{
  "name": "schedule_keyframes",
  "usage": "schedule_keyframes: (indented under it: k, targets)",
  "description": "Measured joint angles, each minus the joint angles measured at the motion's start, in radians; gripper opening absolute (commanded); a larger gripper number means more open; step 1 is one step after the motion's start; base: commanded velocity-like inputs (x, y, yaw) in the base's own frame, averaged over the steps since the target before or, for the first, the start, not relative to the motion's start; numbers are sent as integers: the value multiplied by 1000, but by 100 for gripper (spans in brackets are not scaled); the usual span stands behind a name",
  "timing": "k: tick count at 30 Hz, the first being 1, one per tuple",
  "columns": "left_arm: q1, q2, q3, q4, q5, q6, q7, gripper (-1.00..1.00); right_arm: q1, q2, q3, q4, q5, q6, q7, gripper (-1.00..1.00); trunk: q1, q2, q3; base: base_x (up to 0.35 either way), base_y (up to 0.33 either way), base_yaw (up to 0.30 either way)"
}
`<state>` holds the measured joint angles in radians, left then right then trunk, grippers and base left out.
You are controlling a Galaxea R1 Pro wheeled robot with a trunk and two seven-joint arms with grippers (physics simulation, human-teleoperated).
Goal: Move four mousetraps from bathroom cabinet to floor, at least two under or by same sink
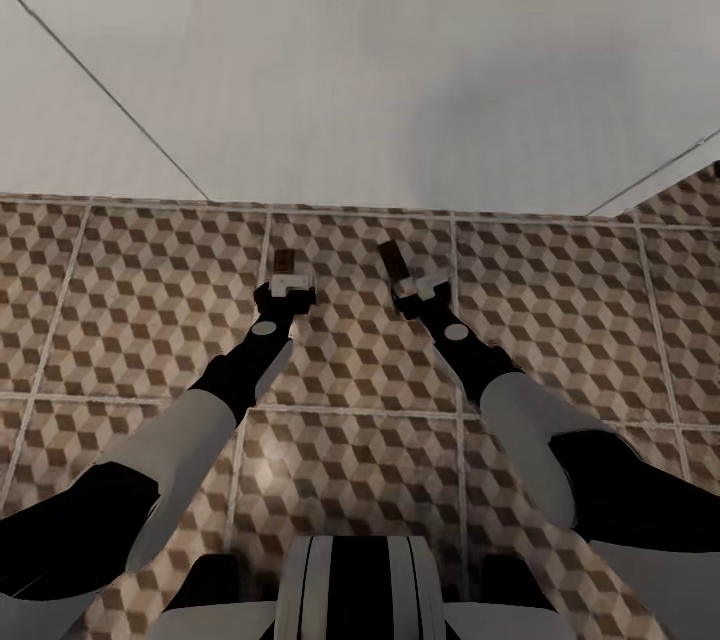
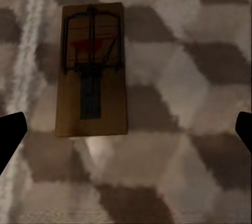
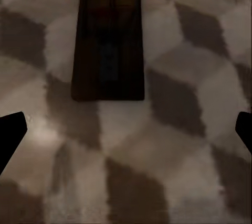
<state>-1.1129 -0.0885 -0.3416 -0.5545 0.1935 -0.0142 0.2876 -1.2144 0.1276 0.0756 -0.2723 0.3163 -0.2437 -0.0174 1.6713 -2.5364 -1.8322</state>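
On the floor (image 1: 150, 320) near the white wall (image 1: 360, 60): two traps down, both grippers spread and empty.

Left trap (image 2: 92, 69) flat on the tiles just ahead of the left gripper (image 1: 285, 288), beside a grout line; right trap (image 3: 109, 38) likewise ahead of the right gripper (image 1: 420, 288), angled toward the wall. Apparently released, though contact is hard to judge in the dim wrist views. Best lifted straight up with jaws kept wide, clear of the boards, no sideways drag. No sink visible from here.
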Motion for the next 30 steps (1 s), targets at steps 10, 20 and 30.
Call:
schedule_keyframes:
  k: [10, 20, 30]
  targets:
    - [1, 0, 0, 7, 0, -1, 0, 100, 0, -1, 0, 0, 0, 0, 0, 100, 0, 0, 0, -329, 0, 0]
    - [0, 0, 0, 15, 0, -1, 0, 100, 0, -1, 0, 0, 0, 0, 0, 100, 0, 0, 0, -333, 0, 0]
    - [0, 0, 0, 27, 0, -2, 0, 100, 0, -7, 0, 0, 0, 0, 0, 100, 0, 0, 0, -331, 0, 0]
